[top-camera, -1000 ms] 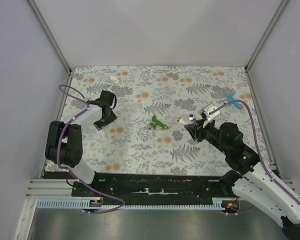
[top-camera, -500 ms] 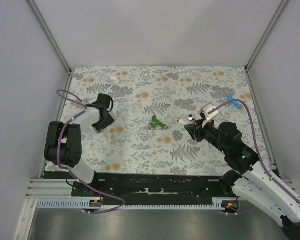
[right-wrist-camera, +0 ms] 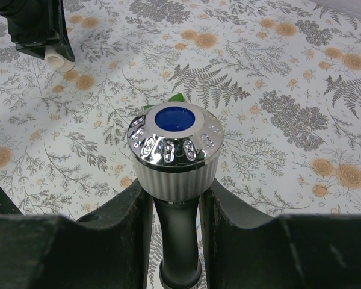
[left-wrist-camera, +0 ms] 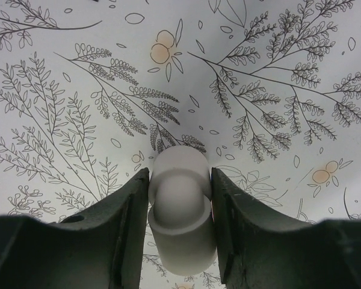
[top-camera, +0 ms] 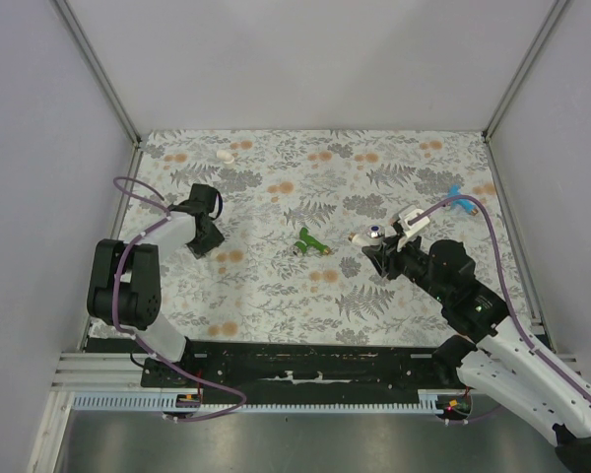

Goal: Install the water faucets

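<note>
My right gripper (top-camera: 382, 248) (right-wrist-camera: 175, 198) is shut on a faucet (top-camera: 371, 235) (right-wrist-camera: 174, 144) with a white ribbed knob, a chrome top and a blue disc, held above the mat with the knob pointing up. My left gripper (top-camera: 206, 241) (left-wrist-camera: 180, 180) is shut on a plain white elbow pipe fitting (left-wrist-camera: 179, 205), low over the left of the mat. That gripper and fitting (right-wrist-camera: 60, 60) also show at the top left of the right wrist view. A green faucet (top-camera: 309, 241) lies mid-mat. A blue faucet (top-camera: 456, 190) lies at the far right. No reddish-brown faucet is in view.
A second small white fitting (top-camera: 226, 155) lies at the far left of the floral mat (top-camera: 276, 286). Metal frame posts and grey walls close in the mat on three sides. A black rail (top-camera: 305, 370) runs along the near edge by the arm bases.
My left gripper has lowered slightly and closed on the white fitting. My right gripper with the faucet has barely moved.
</note>
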{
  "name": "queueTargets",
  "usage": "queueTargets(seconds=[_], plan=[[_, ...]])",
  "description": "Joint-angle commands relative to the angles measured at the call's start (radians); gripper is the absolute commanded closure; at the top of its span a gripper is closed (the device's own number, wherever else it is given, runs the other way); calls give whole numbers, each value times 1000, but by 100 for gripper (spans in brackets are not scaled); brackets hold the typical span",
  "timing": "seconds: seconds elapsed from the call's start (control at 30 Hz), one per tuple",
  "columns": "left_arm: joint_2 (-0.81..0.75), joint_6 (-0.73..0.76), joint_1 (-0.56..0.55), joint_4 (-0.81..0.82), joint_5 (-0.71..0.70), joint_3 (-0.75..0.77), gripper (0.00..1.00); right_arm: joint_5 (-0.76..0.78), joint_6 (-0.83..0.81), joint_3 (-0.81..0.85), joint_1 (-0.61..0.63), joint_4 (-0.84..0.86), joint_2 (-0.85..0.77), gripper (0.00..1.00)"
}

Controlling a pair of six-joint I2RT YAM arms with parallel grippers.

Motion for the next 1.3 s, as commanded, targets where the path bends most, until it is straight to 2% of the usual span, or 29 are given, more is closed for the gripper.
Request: queueTargets(seconds=[0.0, 0.17, 0.3, 0.47, 0.53, 0.67, 0.73, 0.87, 0.97, 1.1, 1.27], plan=[[-21, 56, 10, 39, 16, 5, 56, 15, -22, 4, 2, 51, 3, 100], [-112, 149, 10, 71, 51, -6, 73, -62, -39, 26, 3, 52, 21, 100], [-227, 245, 10, 118, 145, -21, 84, -117, -34, 49, 2, 72, 58, 100], [-374, 334, 10, 187, 336, -43, 90, -234, -41, 44, 2, 172, 116, 99], [-423, 366, 10, 217, 442, -44, 92, -237, -18, 41, 2, 251, 135, 98], [-508, 375, 10, 310, 665, -59, 92, -254, 15, 78, 2, 270, 179, 100], [-526, 365, 10, 381, 789, -73, 98, -303, 4, 78, 2, 313, 201, 100], [-517, 293, 10, 572, 1066, -98, 98, -343, 21, 53, 3, 489, 239, 100], [-495, 198, 9, 722, 1234, -124, 98, -383, -36, 81, 0, 503, 265, 100], [-509, 73, 1, 920, 1345, -153, 98, -448, -140, 113, 2, 515, 284, 100], [-561, -85, -20, 1098, 1358, -179, 98, -557, -231, 138, 2, 554, 277, 100]])
